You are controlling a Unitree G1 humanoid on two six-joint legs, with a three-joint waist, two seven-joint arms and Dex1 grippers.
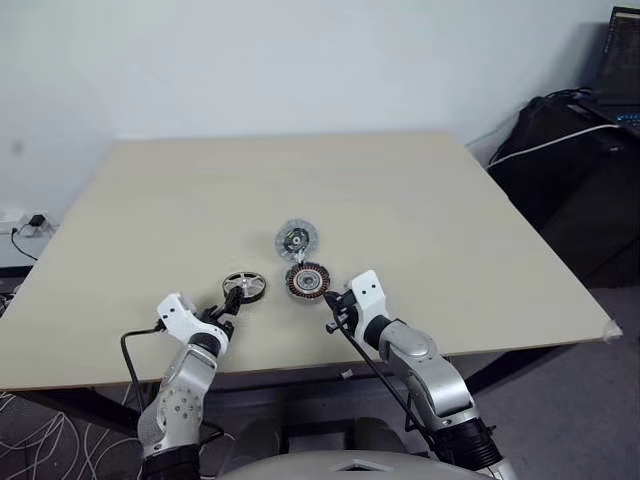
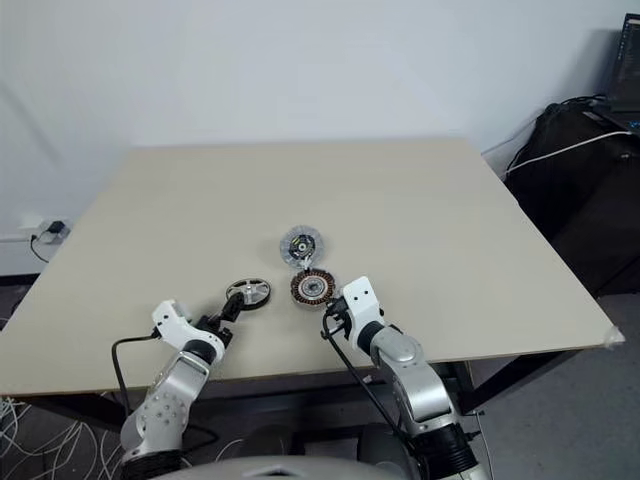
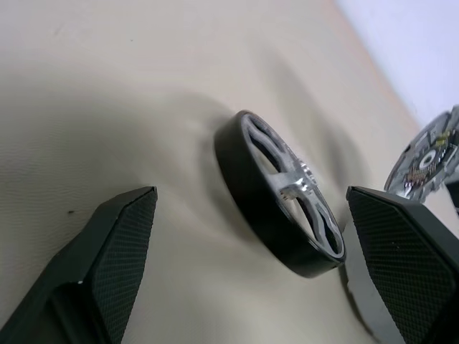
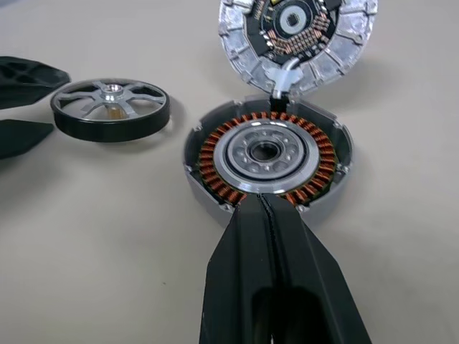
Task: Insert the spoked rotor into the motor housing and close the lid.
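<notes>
The spoked rotor (image 1: pixel 244 286), a small shiny silver metal wheel with a dark outer band, spokes and open gaps round a central hub, lies flat on the pale beige wooden surface (image 1: pixel 420 200), near the front edge and left of centre. Just to its right, apart from it, sits the motor housing (image 1: pixel 308 281), a small round grey-cased puck with a ring of copper-coloured windings round a silver bearing and hollow middle, open side up. Directly behind the housing and touching its far rim lies the lid (image 1: pixel 297 239), a round flat grey metal disc, its dark-centred face with fine copper-coloured detail turned up; in the right wrist view a short pale lead runs from lid to housing. The left gripper (image 1: pixel 233 301) reaches in from the near side of the rotor, its two black fingers (image 3: pixel 118 251) spread wide; in the left wrist view the rotor sits between the textured pads, with a clear gap on the one side; the other is too close to call. The right gripper (image 1: pixel 333 303) points at the near right rim of the housing, its black fingers (image 4: pixel 251 265) pressed together with nothing between them, tips at or just short of the casing; contact cannot be told. Beyond the surface: a white wall, a dark bag (image 1: pixel 560 140) at far right, and cables (image 1: pixel 30 435) on the floor at left.
</notes>
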